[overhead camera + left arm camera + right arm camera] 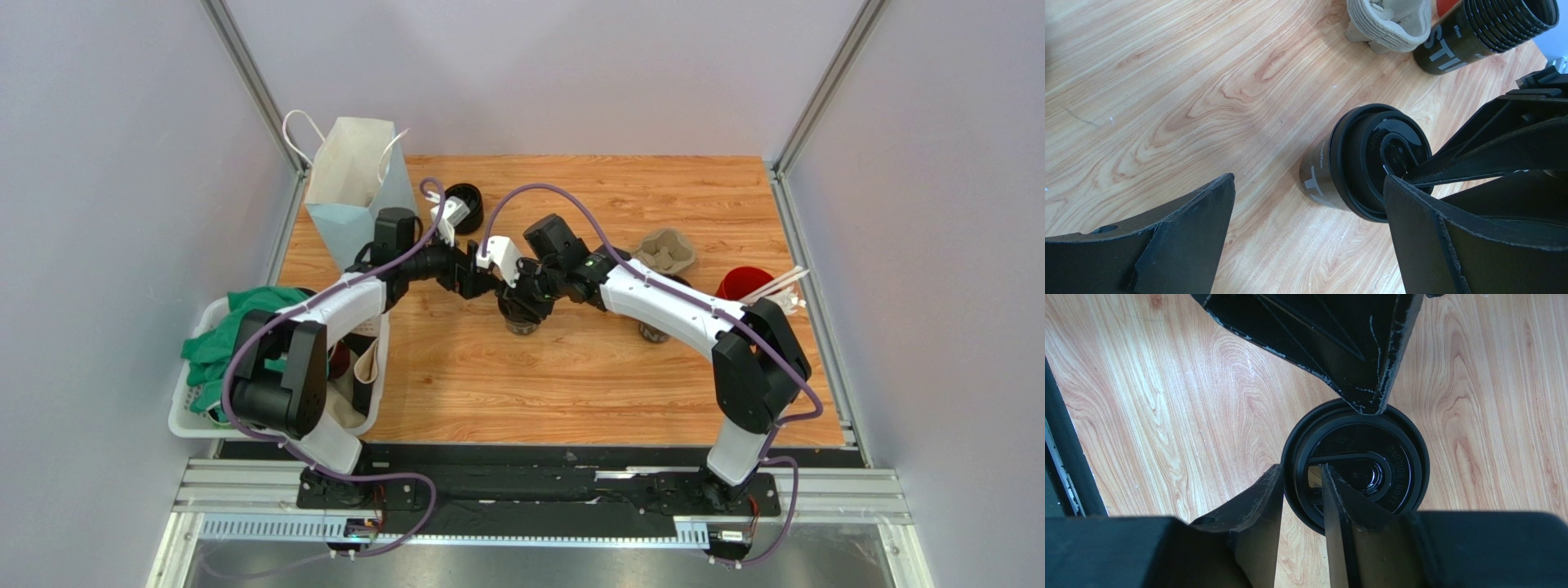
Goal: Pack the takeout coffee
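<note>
Top looks down; wrists closely share coffee [1395,471].

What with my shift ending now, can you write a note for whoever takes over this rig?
Left gripper: fingers wide open, holding nothing, one fingertip beside the cup's rim.
Right gripper: fingers narrowly parted just above the lid, nothing visibly gripped.
Takeout coffee: upright mid-table, lid on.
Cardboard tray sits apart, further back and to the right; paper bag stands at the far left corner.
Done: cup lidded.
Left: cup is in neither tray nor bag; grasp and pack it.
</note>
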Robot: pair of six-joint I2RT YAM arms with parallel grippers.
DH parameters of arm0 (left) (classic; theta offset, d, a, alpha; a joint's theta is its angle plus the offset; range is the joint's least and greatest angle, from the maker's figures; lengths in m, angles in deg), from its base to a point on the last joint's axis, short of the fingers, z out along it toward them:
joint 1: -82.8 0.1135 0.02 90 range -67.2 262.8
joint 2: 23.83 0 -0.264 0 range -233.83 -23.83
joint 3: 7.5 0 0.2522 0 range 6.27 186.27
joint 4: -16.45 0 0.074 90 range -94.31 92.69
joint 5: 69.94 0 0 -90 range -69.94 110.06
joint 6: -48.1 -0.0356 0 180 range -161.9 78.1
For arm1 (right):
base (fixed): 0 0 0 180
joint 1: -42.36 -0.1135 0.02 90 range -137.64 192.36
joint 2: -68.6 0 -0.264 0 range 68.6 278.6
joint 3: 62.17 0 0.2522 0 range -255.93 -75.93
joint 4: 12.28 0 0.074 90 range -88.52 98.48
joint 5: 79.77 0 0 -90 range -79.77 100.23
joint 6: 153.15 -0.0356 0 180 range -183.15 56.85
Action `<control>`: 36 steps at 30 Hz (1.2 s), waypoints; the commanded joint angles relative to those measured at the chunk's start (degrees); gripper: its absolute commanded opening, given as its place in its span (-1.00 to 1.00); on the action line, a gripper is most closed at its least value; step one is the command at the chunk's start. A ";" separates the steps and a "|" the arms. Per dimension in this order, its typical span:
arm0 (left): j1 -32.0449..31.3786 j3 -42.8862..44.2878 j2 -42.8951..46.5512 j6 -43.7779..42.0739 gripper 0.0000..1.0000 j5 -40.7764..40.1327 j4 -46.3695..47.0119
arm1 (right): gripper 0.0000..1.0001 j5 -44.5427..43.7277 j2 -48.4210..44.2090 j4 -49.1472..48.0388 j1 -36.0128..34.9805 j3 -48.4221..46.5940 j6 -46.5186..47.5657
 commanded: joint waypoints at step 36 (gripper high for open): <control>-4.81 7.50 -7.24 0.04 0.98 2.53 -3.14 | 0.00 -3.56 -12.48 0.85 3.90 -2.53 -2.40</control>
